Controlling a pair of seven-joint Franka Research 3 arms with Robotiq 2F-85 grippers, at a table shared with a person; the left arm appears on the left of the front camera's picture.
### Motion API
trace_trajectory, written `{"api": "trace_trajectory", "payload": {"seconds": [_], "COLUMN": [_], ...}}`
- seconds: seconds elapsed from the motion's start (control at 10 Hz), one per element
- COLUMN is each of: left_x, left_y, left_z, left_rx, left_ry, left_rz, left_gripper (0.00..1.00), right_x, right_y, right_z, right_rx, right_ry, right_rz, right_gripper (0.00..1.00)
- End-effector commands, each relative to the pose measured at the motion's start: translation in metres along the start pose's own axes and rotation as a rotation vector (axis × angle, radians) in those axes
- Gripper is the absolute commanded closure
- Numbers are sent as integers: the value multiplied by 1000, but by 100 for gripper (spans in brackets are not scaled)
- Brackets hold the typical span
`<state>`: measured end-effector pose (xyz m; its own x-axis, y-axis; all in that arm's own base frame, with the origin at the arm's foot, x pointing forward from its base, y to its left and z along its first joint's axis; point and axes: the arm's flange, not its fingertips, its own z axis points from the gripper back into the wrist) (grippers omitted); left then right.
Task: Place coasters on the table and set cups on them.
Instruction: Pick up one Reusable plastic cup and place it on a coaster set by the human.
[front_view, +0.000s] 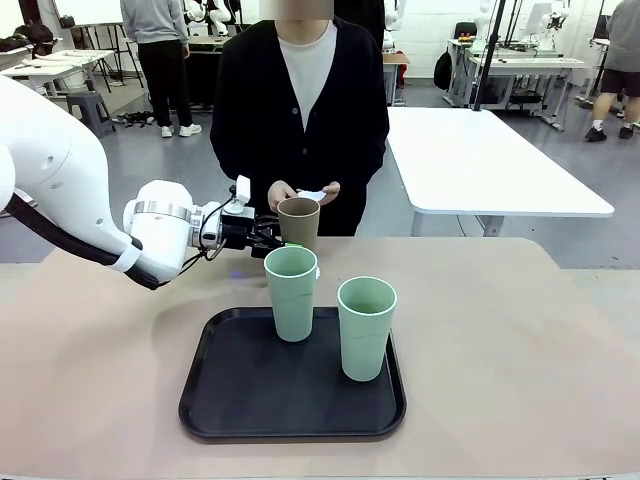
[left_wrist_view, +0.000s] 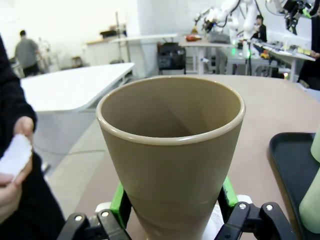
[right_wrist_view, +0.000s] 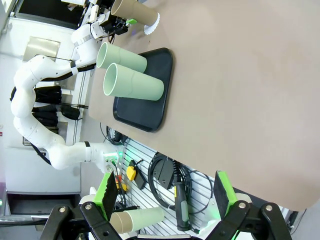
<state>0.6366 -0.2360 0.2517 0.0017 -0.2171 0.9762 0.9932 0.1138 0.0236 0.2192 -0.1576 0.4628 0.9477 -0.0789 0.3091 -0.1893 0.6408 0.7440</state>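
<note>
My left gripper (front_view: 268, 236) is shut on the tan-brown cup (front_view: 298, 220), which stands upright on the table (front_view: 500, 330) just beyond the tray. In the left wrist view the green pads (left_wrist_view: 119, 200) press both sides of this cup (left_wrist_view: 170, 150). In the right wrist view its base sits on a white scalloped coaster (right_wrist_view: 151, 23). Two mint green cups (front_view: 291, 292) (front_view: 365, 327) stand on the black tray (front_view: 240, 390). The person's hands hold more white coasters (front_view: 312, 194). My right gripper (right_wrist_view: 165, 200) is open and holds nothing, off the table's edge.
A white rectangular table (front_view: 480, 160) stands behind the person to the right. Cables and a hanging tool (right_wrist_view: 175, 195) lie below the table's edge near my right gripper. The tabletop right of the tray is bare.
</note>
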Motion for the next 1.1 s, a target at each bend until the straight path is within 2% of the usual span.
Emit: {"api": "trace_trajectory", "payload": {"seconds": [0.0, 1.0], "left_x": [1, -1], "left_y": [-9, -14], "left_z": [2, 3], "left_rx": [-9, -31], "left_ry": [14, 55], "left_rz": [26, 30], "left_gripper": [15, 15], "right_x": [1, 1], "right_y": [-1, -1], "right_z": [1, 1], "right_rx": [23, 23], "right_ry": [-7, -7], "right_rz": [15, 15], "right_gripper": [0, 0]}}
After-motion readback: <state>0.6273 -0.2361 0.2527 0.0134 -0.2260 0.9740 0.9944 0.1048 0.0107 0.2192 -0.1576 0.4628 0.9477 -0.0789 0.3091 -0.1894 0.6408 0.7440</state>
